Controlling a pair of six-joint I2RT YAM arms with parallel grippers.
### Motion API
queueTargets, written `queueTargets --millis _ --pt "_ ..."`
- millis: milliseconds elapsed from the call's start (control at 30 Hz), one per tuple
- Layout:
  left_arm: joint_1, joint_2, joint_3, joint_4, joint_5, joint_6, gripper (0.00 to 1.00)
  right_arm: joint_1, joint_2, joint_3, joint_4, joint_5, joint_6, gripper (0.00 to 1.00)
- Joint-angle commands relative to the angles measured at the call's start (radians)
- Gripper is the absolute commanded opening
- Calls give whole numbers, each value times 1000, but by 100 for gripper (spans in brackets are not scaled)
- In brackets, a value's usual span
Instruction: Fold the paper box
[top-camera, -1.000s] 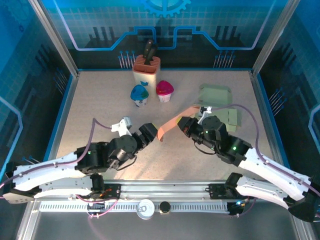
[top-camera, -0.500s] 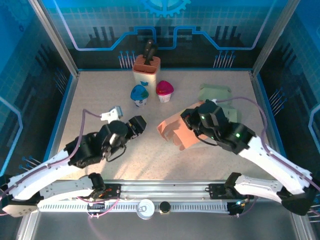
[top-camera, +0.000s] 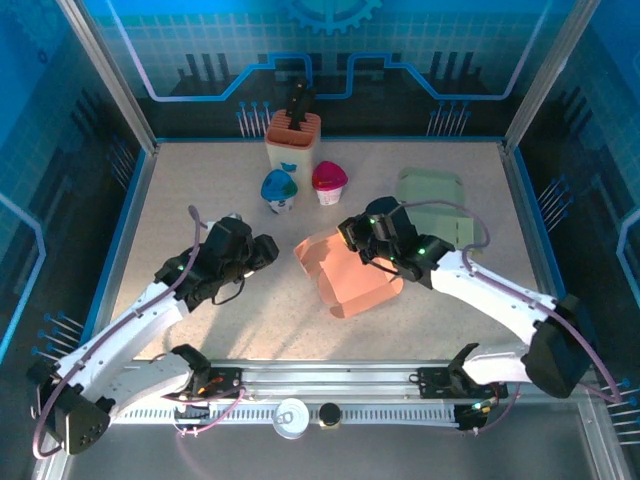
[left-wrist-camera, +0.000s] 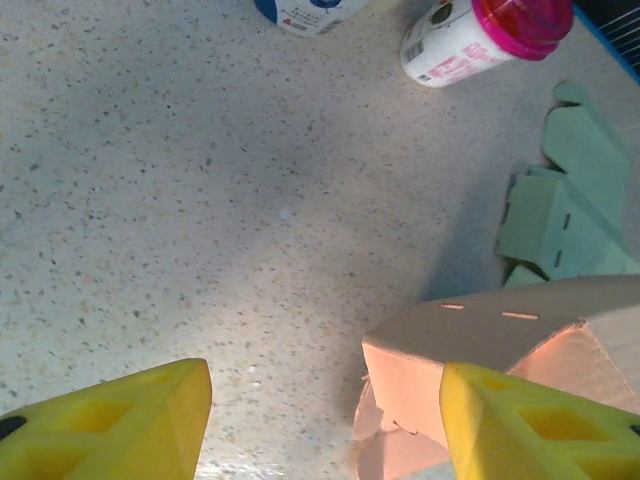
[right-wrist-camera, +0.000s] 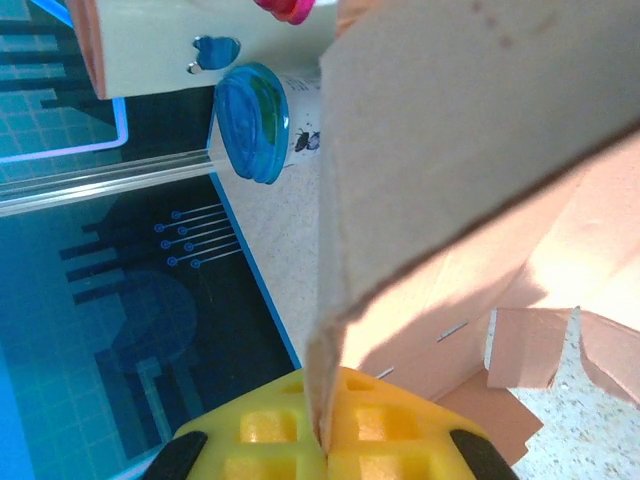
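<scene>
The right gripper is clamping the paper box. The left gripper is hovering open and empty. Print on the pink-lidded cup is blurring illegibly.

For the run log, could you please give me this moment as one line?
right claw: shut on orange paper box | left claw: open, empty | box: not yet folded
</scene>
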Motion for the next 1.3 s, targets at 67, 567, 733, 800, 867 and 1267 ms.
queueTargets --millis 67,567,733,800,867,1267 --pt "13 -3 -62 93 37 129 60 -13 65 -97 335 -73 -11 0" --pt "14 33 -41 204 208 97 54 -54 184 -214 617 -158 -16 0" --pt "-71 26 40 145 122 -16 57 -49 195 -200 605 -158 -20 0" --pt "-88 54 62 140 115 -39 58 -48 196 -198 601 -155 -17 0" --pt "-93 101 87 127 121 -52 58 -48 200 -196 603 -156 -12 0" --pt "-93 272 88 262 158 -82 55 -43 237 -207 665 -175 23 0"
